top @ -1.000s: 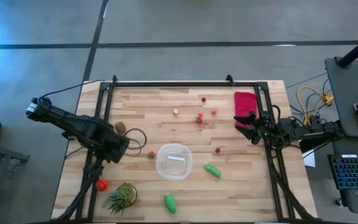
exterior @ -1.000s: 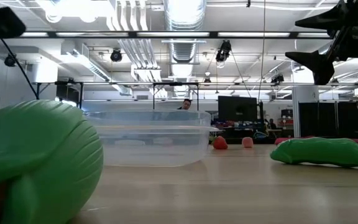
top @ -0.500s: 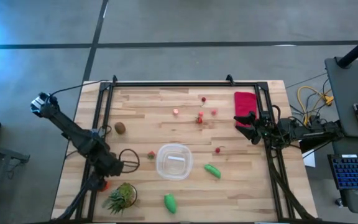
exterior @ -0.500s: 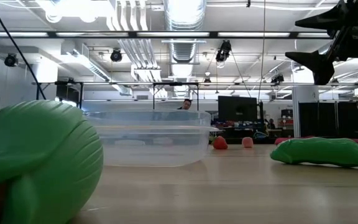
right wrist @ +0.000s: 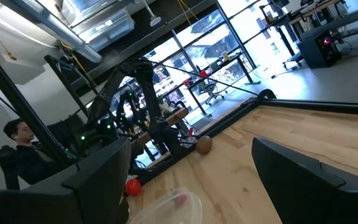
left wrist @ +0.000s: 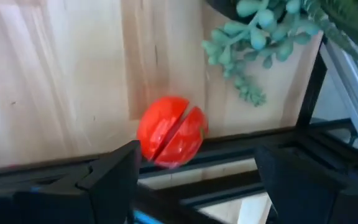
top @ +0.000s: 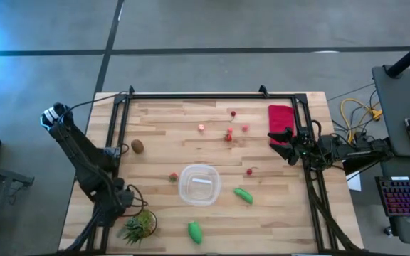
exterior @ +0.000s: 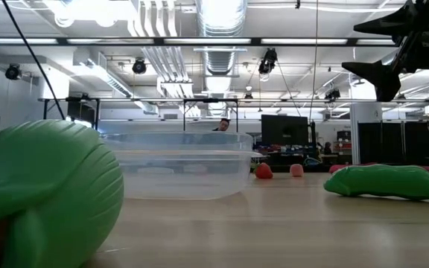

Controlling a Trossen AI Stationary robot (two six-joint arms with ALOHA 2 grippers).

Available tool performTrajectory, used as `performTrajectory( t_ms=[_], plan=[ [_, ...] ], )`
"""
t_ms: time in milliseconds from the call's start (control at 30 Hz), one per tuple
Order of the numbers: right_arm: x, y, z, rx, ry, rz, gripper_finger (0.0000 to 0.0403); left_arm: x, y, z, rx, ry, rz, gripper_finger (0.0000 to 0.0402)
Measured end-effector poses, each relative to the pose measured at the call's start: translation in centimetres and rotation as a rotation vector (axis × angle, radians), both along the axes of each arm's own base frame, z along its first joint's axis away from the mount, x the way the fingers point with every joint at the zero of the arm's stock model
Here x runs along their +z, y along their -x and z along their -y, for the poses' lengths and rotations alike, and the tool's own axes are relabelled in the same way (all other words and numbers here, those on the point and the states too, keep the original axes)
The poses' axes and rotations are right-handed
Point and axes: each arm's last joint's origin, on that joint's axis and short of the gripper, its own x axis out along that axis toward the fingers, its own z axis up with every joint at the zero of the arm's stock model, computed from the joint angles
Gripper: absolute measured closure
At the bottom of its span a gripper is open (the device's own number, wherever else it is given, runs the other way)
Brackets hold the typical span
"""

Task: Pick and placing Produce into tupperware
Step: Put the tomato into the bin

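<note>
My left gripper hangs open over the table's near left corner, beside the spiky plant. The left wrist view shows the red tomato on the wood just ahead of the spread fingers of my left gripper, untouched; the arm hides it from above. The clear tupperware sits mid-table, its floor bare. Two green pieces, a brown piece and red berries lie scattered. My right gripper waits open by the red cloth.
A black frame rail runs right behind the tomato along the table's left edge. The plant's leaves reach close to my left gripper. In the low view a green piece fills the near left, with the tupperware behind it.
My left arm has swung from beside the brown piece toward the table's near left corner. Its gripper now stands over the spot where the tomato lay in view a second ago. My right arm has kept still, and no produce has moved.
</note>
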Motion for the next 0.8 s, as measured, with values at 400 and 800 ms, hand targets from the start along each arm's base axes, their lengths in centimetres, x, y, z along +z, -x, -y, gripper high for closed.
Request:
performTrajectory(
  t_ms=[400,800],
  plan=[
    [0.0,0.0,0.0,0.000,0.000,0.000,0.0076,-2.1,-0.8,1.4,0.011,0.010,0.001,0.0102],
    [0.0,0.0,0.0,0.000,0.000,0.000,0.0076,-1.9,-0.3,1.2,-0.017,0.056,-0.106,0.0102]
  ],
)
